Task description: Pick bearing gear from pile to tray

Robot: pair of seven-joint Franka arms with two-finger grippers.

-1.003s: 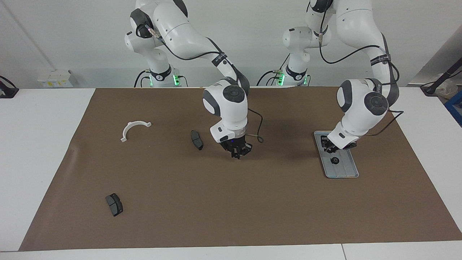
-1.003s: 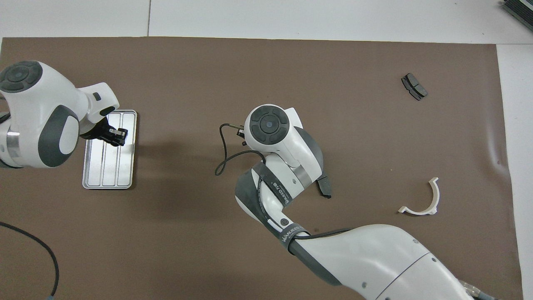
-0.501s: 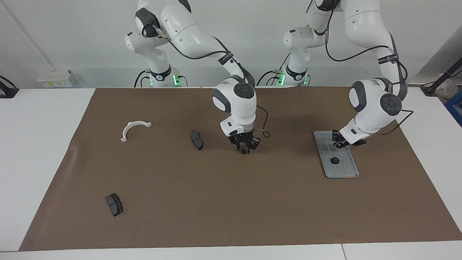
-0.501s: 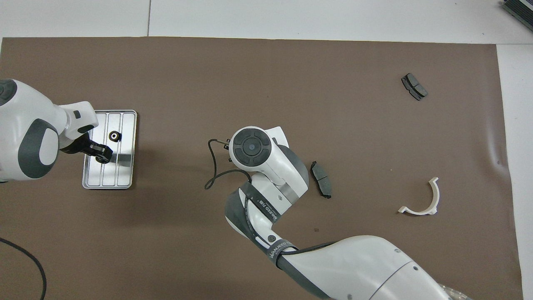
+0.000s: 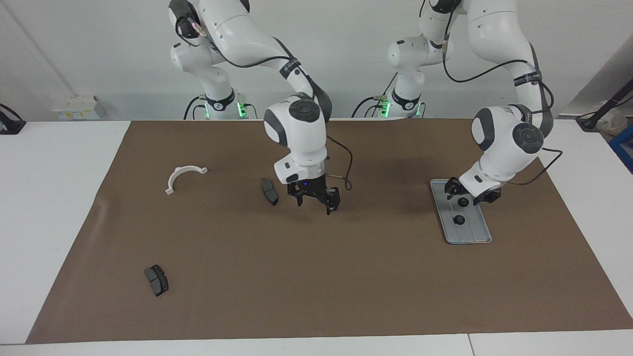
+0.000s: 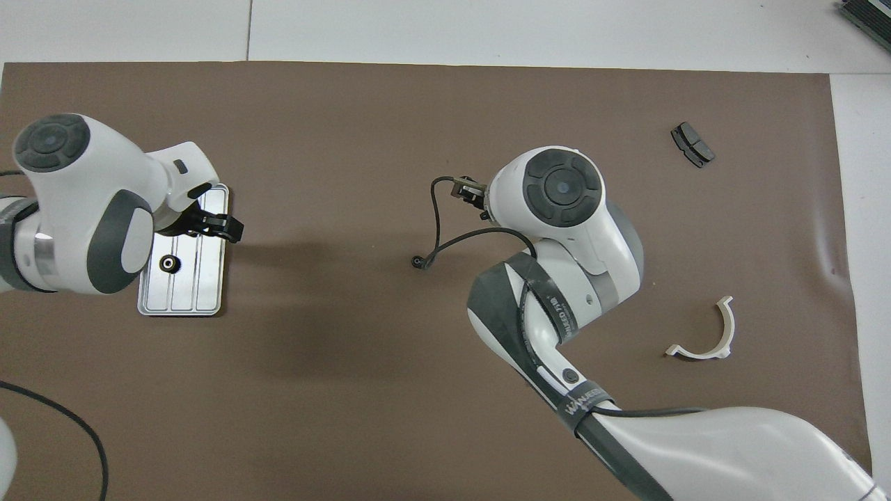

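One gear [image 5: 459,220] is lying in the tray [image 5: 473,235] while the left pincer [image 5: 470,196] is hovering over it and the right pincer [image 5: 316,199] is hanging beside a brake pad [image 5: 269,191], both grips open; advise lifting clear vertically.

White table, brown mat, plain white wall.
Brown mat [image 5: 316,277] covers most of the white table [image 5: 54,198]; seam lines in the tabletop show at the mat's edges. White wall [image 5: 99,49] at the robots' end, even light, soft shadows. Small white box [image 5: 74,107] at wall base, possibly a socket strip. Blue item [image 5: 624,143] at frame edge.
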